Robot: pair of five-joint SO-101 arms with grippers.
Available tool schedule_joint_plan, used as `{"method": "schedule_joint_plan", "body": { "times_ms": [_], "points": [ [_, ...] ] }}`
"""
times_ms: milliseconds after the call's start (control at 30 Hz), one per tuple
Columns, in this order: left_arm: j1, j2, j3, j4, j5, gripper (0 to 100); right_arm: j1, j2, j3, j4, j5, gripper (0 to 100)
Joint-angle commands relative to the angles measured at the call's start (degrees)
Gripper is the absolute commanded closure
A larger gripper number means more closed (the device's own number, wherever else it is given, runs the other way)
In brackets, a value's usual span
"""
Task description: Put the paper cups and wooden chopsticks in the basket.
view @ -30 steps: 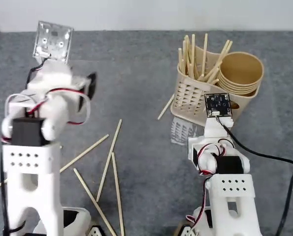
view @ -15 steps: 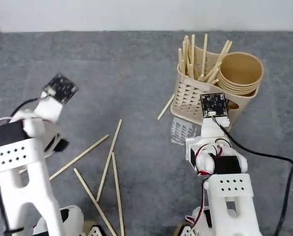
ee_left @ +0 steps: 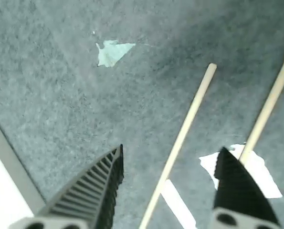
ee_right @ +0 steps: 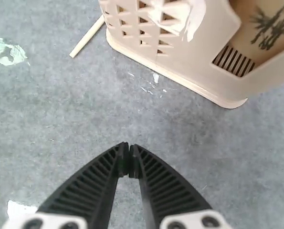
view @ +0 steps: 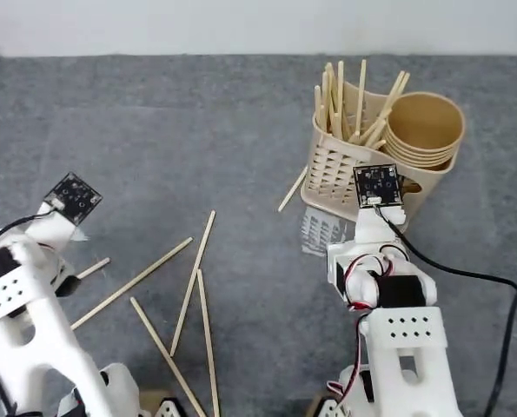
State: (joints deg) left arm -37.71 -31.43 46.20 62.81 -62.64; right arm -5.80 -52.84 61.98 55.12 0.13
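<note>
Left arm's fingers (ee_left: 101, 191), spread, hang over the grey bench (view: 197, 130) with one loose chopstick (ee_left: 180, 143) lying between them; further chopsticks (view: 193, 278) lie scattered nearby. Right arm's fingers (ee_right: 101, 183), pressed together, sit near the basket (ee_right: 199, 57), which holds stacked paper cups (view: 425, 130) and upright chopsticks (view: 340, 100); one stick (view: 293, 188) lies beside its wall.

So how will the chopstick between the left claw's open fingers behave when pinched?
The chopstick looks thin, straight and wooden: probably stiff and light. It seems round, so a nudge from the left claw may roll it. Gripped off-centre, as long as it is, it could well pivot.
</note>
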Motion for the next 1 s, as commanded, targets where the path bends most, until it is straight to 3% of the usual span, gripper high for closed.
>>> {"method": "schedule_joint_plan", "body": {
  "times_ms": [0,567,667,800,967],
  "points": [
    [-0.4,2.3,-1.2,-1.4,-2.8,74,-0.4,-1.5,-0.5,-1.0,0.2,99.0],
    [-0.5,41.8,-26.3,9.8,-4.7,75,-0.4,-1.5,-0.5,-1.0,0.2,99.0],
    [-0.3,44.4,-26.2,9.9,-4.9,81,-0.4,-1.5,-0.5,-1.0,0.2,99.0],
    [1.0,45.6,-26.1,15.1,-9.0,98,-0.4,-1.5,-0.5,-1.0,0.2,99.0],
    [2.9,42.6,-27.6,27.6,-12.7,99,-0.4,-1.5,-0.5,-1.0,0.2,99.0]
  ]
}}
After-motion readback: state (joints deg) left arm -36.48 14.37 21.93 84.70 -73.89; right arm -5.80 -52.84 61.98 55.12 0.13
